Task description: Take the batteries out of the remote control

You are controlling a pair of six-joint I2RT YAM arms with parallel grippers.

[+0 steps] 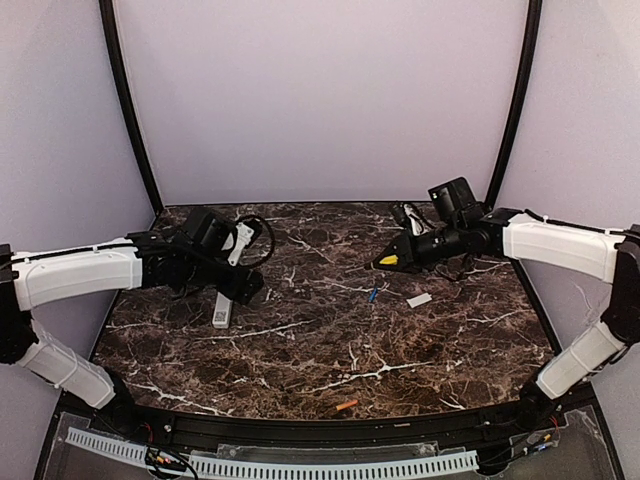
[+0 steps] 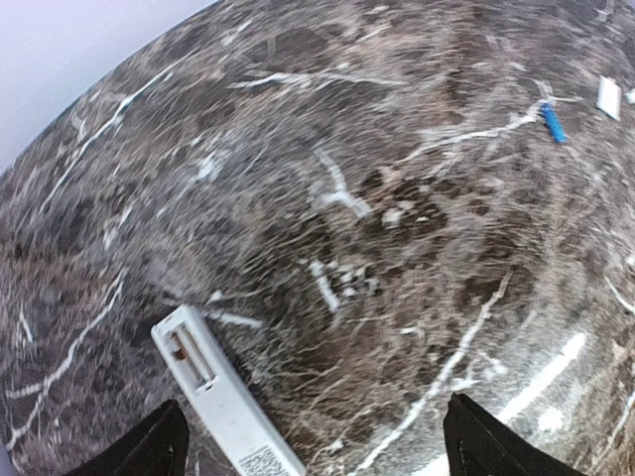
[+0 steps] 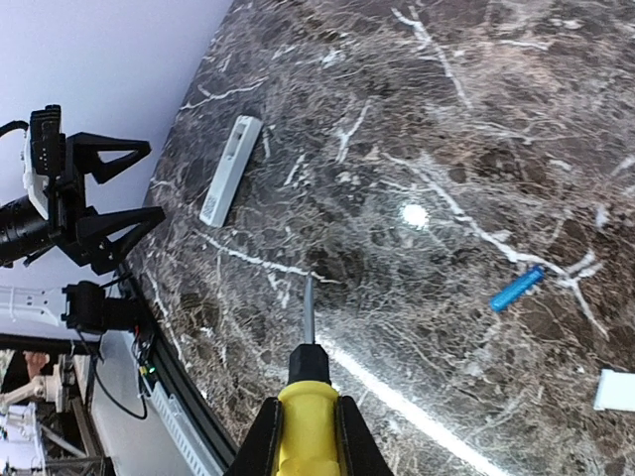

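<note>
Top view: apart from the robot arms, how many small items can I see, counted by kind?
Batteries: 2 (orange battery, blue battery)
Remote control: 1
White cover: 1
Screwdriver: 1
Total: 5

A: Illumination?
B: Bright, even, from overhead. Right wrist view: glare spot on the marble tabletop [image 3: 446, 129] ahead of the jaws, bright streak beside the screwdriver [image 3: 308, 392] shaft.
A: Sharpness?
B: Left wrist view: marble smeared ahead of the jaws, edges bowed; remote control [image 2: 223, 397] between them sharper.
</note>
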